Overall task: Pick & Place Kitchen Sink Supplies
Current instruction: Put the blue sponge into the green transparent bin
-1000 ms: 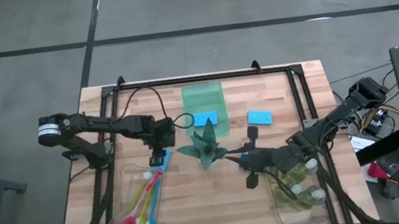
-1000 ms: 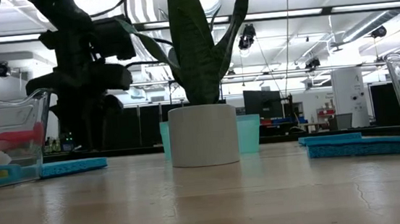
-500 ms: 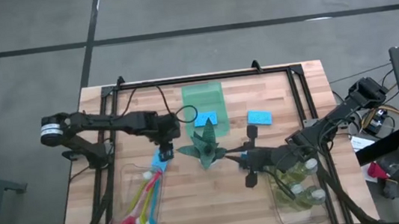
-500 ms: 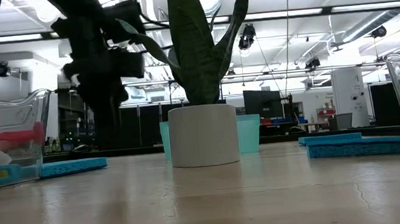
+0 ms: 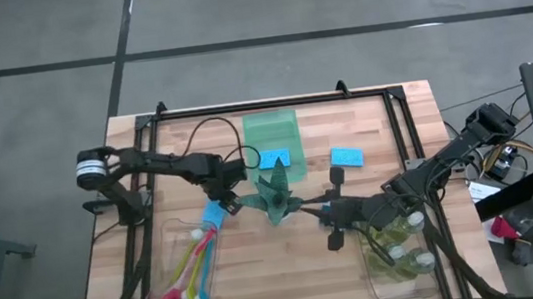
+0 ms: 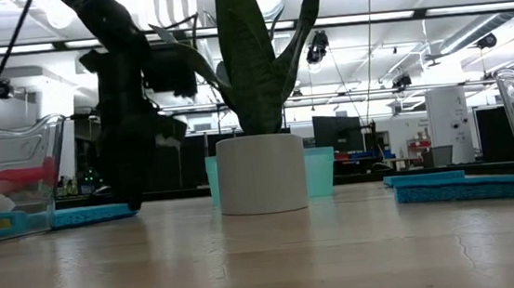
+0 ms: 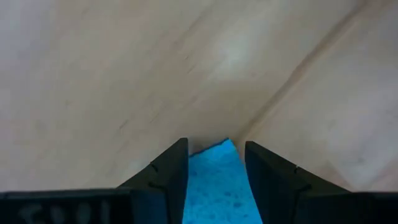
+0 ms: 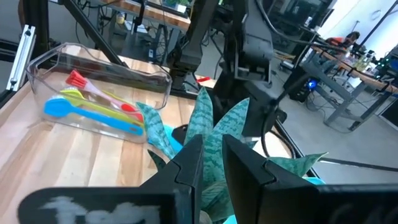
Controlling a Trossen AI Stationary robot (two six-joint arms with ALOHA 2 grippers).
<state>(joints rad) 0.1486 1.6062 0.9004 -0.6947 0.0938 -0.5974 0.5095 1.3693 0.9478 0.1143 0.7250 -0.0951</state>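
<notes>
A blue sponge (image 5: 214, 215) lies flat on the table by the far end of the left clear bin (image 5: 153, 298); it also shows in the low view (image 6: 95, 214). My left gripper (image 5: 218, 203) points down over the sponge's end, open. One finger (image 7: 165, 177) stands on each side of the sponge's corner (image 7: 214, 155). My right gripper (image 5: 315, 207) hovers level beside the plant (image 5: 274, 194), open a narrow gap with nothing in it (image 8: 212, 162). Red, yellow and blue brushes (image 5: 191, 267) lie in the left bin. Soap bottles (image 5: 403, 245) lie in the right bin. My left gripper comes at the sponge's end (image 7: 217, 186) from above, its fingers reaching down to the table beside it (image 6: 131, 197). Whether the fingers touch the sponge I cannot tell. The sponge lies flat on the table.
A translucent green tray (image 5: 272, 129) at the far middle holds one blue sponge (image 5: 274, 157). Another sponge (image 5: 346, 157) lies on the table to its right. The potted plant (image 6: 259, 172) stands mid-table between the arms. A black frame (image 5: 271, 104) runs round the table.
My left gripper has come down onto the end of the blue sponge, shifting a little toward the table's right edge, and has rolled about the line it points along. The sponge has stayed where it was.
</notes>
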